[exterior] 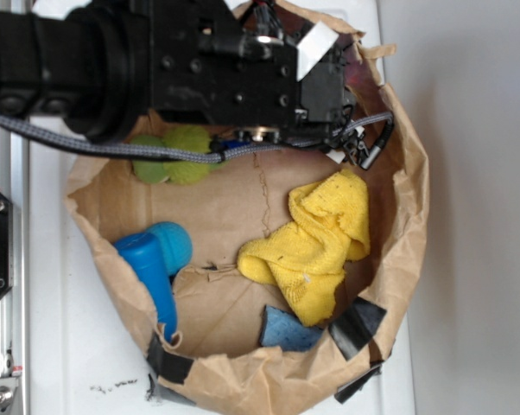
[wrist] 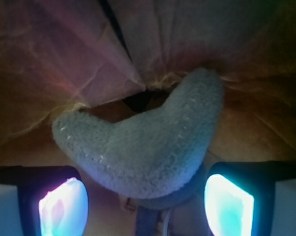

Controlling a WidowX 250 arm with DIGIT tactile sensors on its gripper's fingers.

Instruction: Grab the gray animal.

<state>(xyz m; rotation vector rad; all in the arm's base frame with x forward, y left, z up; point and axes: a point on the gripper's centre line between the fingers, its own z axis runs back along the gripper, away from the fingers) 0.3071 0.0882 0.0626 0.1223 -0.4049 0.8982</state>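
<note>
**Jaws straddle the gray animal at the bag's far wall**

The white table (exterior: 467, 130) carries a wide, crumpled brown paper bag (exterior: 407, 199) with rolled-down walls and patches of black tape on its rim at 5 and 7 o'clock. In the exterior view, the black robot arm (exterior: 139, 60) reaches in from 10 o'clock and covers the bag's upper part, a gray braided cable running along beneath it.

Inside the bag, a rumpled yellow terry cloth (exterior: 316, 246) lies right of centre, toward 4 o'clock. A blue plastic bottle-shaped toy (exterior: 152, 264) lies at 8 o'clock, along the bag's left wall. A fuzzy lime-green toy (exterior: 178, 156) sits at 11 o'clock, partly under the arm and the cable. A small blue-gray cloth patch (exterior: 286, 328) lies at 6 o'clock, just below the yellow cloth.

The gray animal (wrist: 148, 152), a dark gray soft toy with a curved, trunk-like body, shows only in the wrist view: it lies against the brown paper wall, its two ends pointing to 9 and 1 o'clock. The gripper (wrist: 145, 204) has its jaws apart, one lit pad at 7 o'clock and one at 5 o'clock, with the toy's lower bend between them. Whether the pads touch the toy cannot be told.
</note>
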